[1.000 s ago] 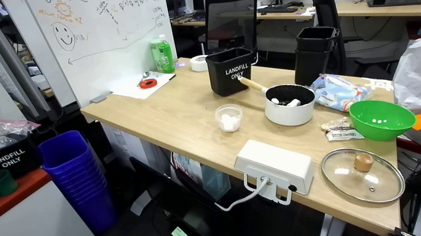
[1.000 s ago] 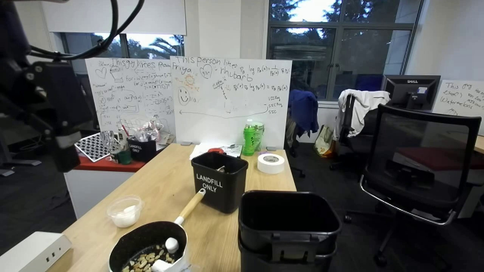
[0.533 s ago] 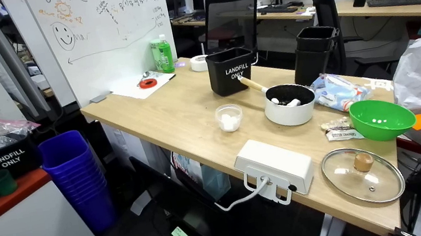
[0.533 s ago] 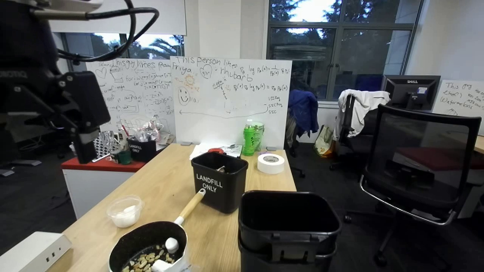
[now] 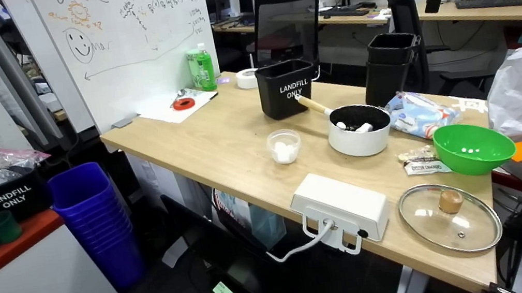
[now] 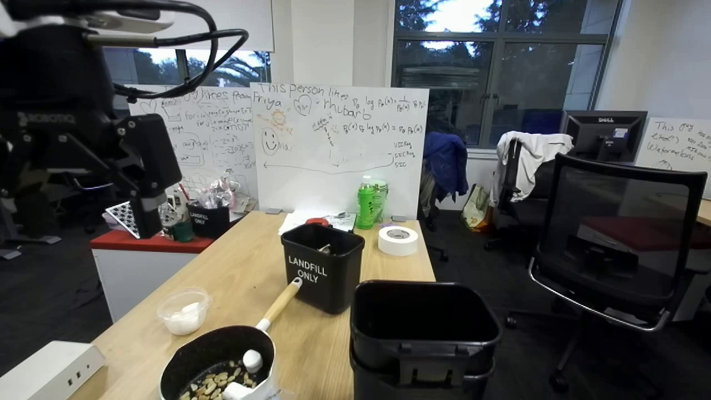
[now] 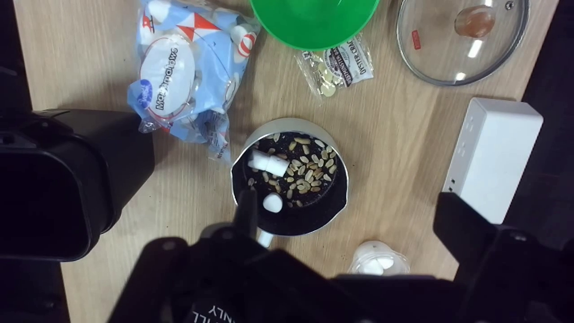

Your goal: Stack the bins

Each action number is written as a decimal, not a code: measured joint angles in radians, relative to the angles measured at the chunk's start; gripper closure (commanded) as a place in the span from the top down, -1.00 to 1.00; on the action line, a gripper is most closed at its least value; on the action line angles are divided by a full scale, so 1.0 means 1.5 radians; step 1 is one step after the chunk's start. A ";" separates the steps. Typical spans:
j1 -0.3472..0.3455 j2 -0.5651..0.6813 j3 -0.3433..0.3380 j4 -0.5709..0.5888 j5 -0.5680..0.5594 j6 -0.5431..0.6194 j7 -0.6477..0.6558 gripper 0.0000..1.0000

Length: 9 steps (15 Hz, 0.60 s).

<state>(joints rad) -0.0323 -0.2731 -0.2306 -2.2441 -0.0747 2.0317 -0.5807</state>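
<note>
A black bin with white "LANDFILL ONLY" lettering (image 5: 285, 91) stands upright on the table, also seen in an exterior view (image 6: 322, 272). In the wrist view only some of its lettering (image 7: 213, 314) shows at the bottom. Two more black bins, one nested in the other, form a stack (image 5: 389, 68) at the table's long edge. The stack also shows in an exterior view (image 6: 425, 339) and at the left of the wrist view (image 7: 112, 157). My gripper (image 7: 347, 213) is open and empty, high above the table over the pot and cup area. It also shows in an exterior view (image 6: 86, 208).
A white pot (image 5: 360, 138) with nuts and marshmallows has its handle pointing at the lettered bin. Nearby are a marshmallow bag (image 7: 193, 67), plastic cup (image 5: 284, 147), power strip box (image 5: 341, 204), green bowl (image 5: 474, 146), glass lid (image 5: 450, 218) and white tape (image 6: 397, 240).
The arm has moved left in an exterior view and right and into the frame in an exterior view, bringing the gripper over the table. The bins have not moved.
</note>
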 measured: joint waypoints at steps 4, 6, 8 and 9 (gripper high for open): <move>0.000 0.000 0.001 0.000 0.000 0.000 0.001 1.00; 0.000 0.003 0.004 0.000 0.003 0.005 0.011 1.00; 0.002 0.012 0.009 0.006 0.019 0.012 0.025 1.00; 0.003 0.019 0.013 0.012 0.031 0.014 0.031 1.00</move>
<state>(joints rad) -0.0282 -0.2447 -0.2117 -2.2257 -0.0286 2.0528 -0.5345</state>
